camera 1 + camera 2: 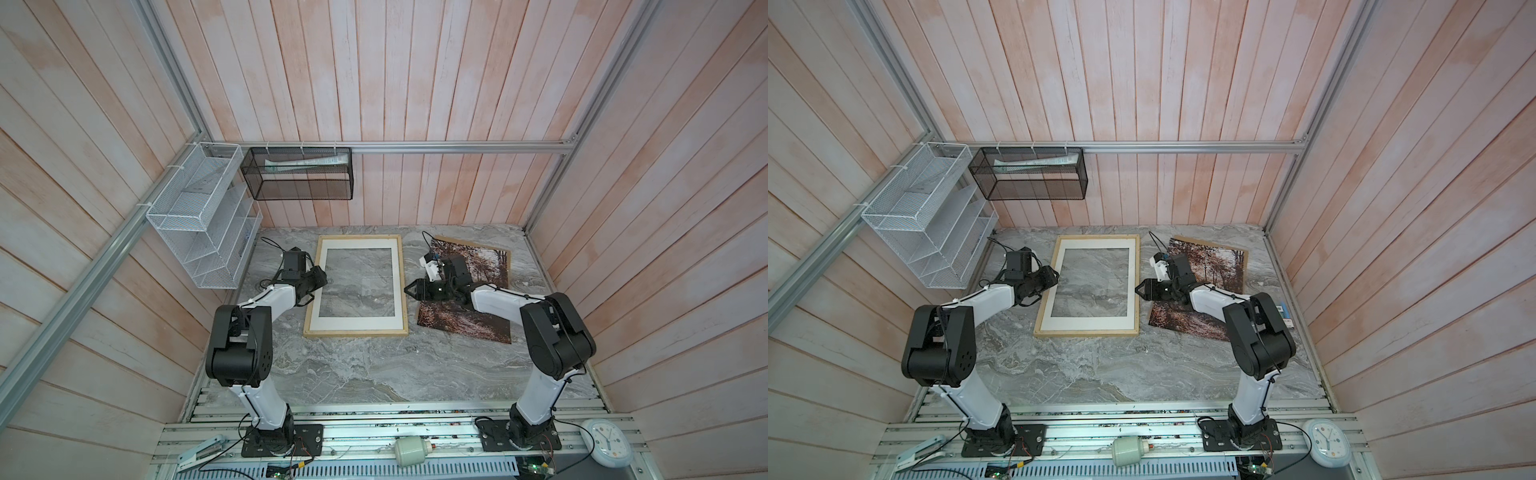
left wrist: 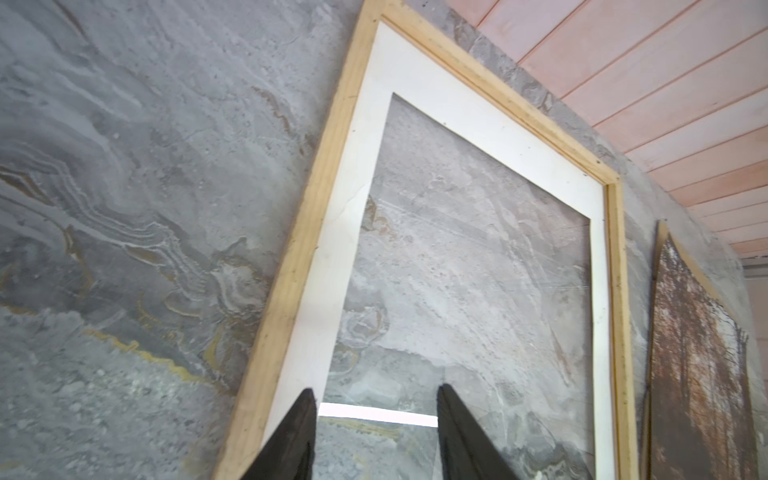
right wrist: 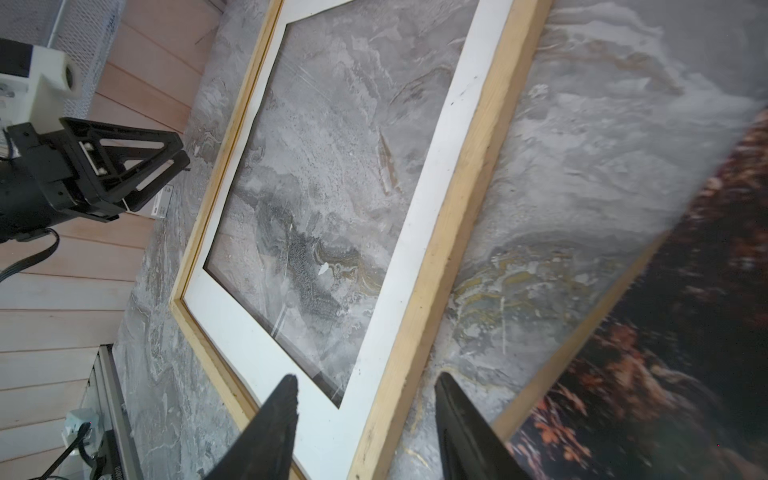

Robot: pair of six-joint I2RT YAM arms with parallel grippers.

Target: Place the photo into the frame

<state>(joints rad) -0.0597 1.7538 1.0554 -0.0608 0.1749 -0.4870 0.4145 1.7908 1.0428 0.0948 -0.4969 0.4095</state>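
frame (image 1: 355, 333) lies flat on the marble-pattern table (image 1: 353, 374), towards the back wall, just left of centre in both top views; pale wood rails, white mat (image 1: 357, 323) sits inside them and the tabletop pattern shows through the mat's opening. photo (image 1: 486, 262) is not in the frame: it lies face up on the table just to the right of it, skewed relative to the frame, autumn trees visible, a narrow strip of table between the two. photo rests on a brown board (image 3: 577, 343), which pokes out along its edges. left gripper (image 2: 377, 388) sits at the frame's left rail, about halfway along; in the left wrist view its fingers are apart, with only the mat's edge and the opening between them, nothing clamped. right gripper (image 3: 365, 376) points at the frame's right rail from the photo side, with its arm crossing over the photo; fingers apart, the rail and mat strip seen between them, nothing gripped. cannot tell if either gripper's tips touch the frame or hang just above it. in the right wrist view the left gripper (image 3: 137, 162) shows side-on beyond the far rail. off the work area: white wire basket (image 1: 199, 216) and black mesh basket (image 1: 297, 174) on the walls, white clock (image 1: 606, 442) on the front rail by the right arm's base
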